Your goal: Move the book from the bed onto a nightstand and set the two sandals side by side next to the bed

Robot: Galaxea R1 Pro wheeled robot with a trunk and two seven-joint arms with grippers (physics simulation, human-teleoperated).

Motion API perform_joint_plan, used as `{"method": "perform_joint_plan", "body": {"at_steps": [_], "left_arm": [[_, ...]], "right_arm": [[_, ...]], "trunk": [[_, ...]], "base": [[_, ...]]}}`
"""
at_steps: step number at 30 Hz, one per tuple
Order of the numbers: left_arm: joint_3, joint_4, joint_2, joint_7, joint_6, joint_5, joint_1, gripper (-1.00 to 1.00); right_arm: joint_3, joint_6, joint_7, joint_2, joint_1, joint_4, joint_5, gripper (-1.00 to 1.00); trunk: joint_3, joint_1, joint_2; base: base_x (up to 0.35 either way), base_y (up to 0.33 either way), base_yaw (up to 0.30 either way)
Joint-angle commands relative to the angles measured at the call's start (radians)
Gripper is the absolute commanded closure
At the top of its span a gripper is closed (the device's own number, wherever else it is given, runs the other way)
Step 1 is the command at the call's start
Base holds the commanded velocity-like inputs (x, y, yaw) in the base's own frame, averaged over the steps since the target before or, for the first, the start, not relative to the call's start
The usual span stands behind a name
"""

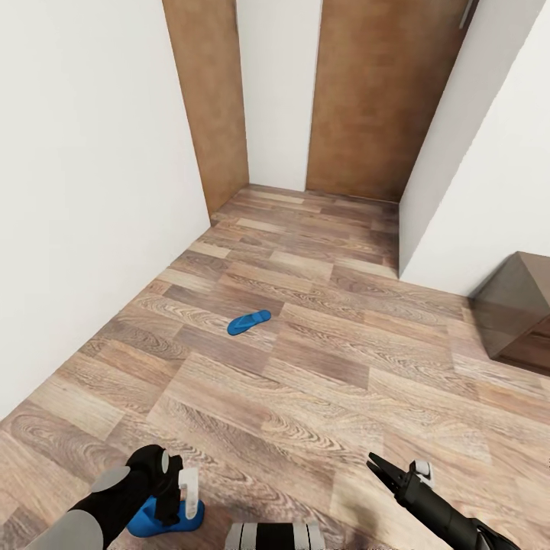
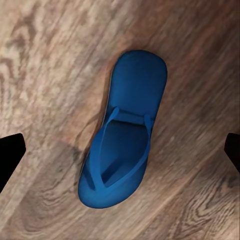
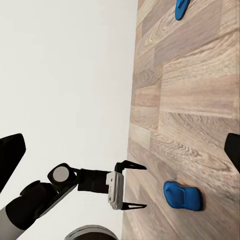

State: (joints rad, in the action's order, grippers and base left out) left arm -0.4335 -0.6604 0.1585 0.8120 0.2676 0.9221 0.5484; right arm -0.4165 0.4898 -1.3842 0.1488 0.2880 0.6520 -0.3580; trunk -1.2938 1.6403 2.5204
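1. The robot faces a corner of a room with white walls (image 1: 92,153) and a wood-plank floor (image 1: 321,367); two brown wooden doors (image 1: 374,99) stand at the far end, with a strip of white wall between them.
2. One blue sandal (image 1: 249,322) lies flat on the floor in the middle of the head view, well apart from both arms and out in the open, away from the walls. In the right wrist view it shows small at the far edge (image 3: 181,8).
3. The second sandal (image 1: 164,518) lies on the floor close to the robot, directly under the left end effector (image 1: 186,496). In the left wrist view this sandal (image 2: 125,135) lies sole down with its thong strap up, seen from straight above.
4. The left end effector is open. The right wrist view shows its two dark fingers (image 3: 131,165) spread wide, pointing at the floor, with the near sandal (image 3: 183,195) just beside them and not touched. In the left wrist view the fingertips (image 2: 10,155) sit at the two sides of the picture, with the sandal between them.
5. The right end effector (image 1: 384,472) hangs above bare floor at the lower right of the head view. Its dark fingers stand apart, open, and hold nothing.
6. A dark brown glossy cabinet (image 1: 519,313) stands at the right edge of the head view, against the white wall.
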Motion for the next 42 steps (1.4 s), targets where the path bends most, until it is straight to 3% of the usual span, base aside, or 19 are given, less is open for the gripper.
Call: {"method": "perform_joint_plan", "body": {"at_steps": [1,7,17,21,34,42], "left_arm": [[0.000,-0.003,0.001,0.004,0.008,-0.001,0.000,-1.00],[0.025,-0.004,0.002,0.005,0.007,-0.001,0.001,-1.00],[0.036,-0.004,0.016,0.004,0.002,-0.001,0.001,-1.00],[0.038,-0.005,0.019,0.002,0.002,-0.002,0.001,-1.00],[0.061,-0.008,0.021,0.002,0.001,-0.002,0.001,-1.00],[0.072,-0.010,0.022,0.001,0.001,-0.001,0.001,-1.00]], "right_arm": [[-0.001,0.010,-0.003,0.000,0.000,0.000,-0.003,-1.00],[-0.001,0.010,-0.003,0.000,0.000,0.000,-0.003,-1.00],[-0.001,0.007,-0.003,0.000,0.000,0.005,-0.003,-1.00],[-0.001,0.000,-0.005,-0.001,-0.002,0.032,-0.004,-1.00],[-0.001,0.011,-0.012,-0.007,-0.041,0.253,-0.014,-1.00],[-0.001,0.077,-0.012,-0.010,-0.132,0.440,-0.074,-1.00]], "trunk": [[-0.005,0.000,0.001],[-0.028,0.003,0.002],[-0.067,0.007,0.004],[-0.067,0.007,0.004],[-0.067,0.007,0.004],[-0.067,0.007,0.004]], "base": [[0.000,0.000,0.000],[0.000,0.000,0.000],[0.000,0.000,0.000],[0.000,0.000,0.000],[0.000,0.000,0.000],[0.000,0.000,0.000]]}}
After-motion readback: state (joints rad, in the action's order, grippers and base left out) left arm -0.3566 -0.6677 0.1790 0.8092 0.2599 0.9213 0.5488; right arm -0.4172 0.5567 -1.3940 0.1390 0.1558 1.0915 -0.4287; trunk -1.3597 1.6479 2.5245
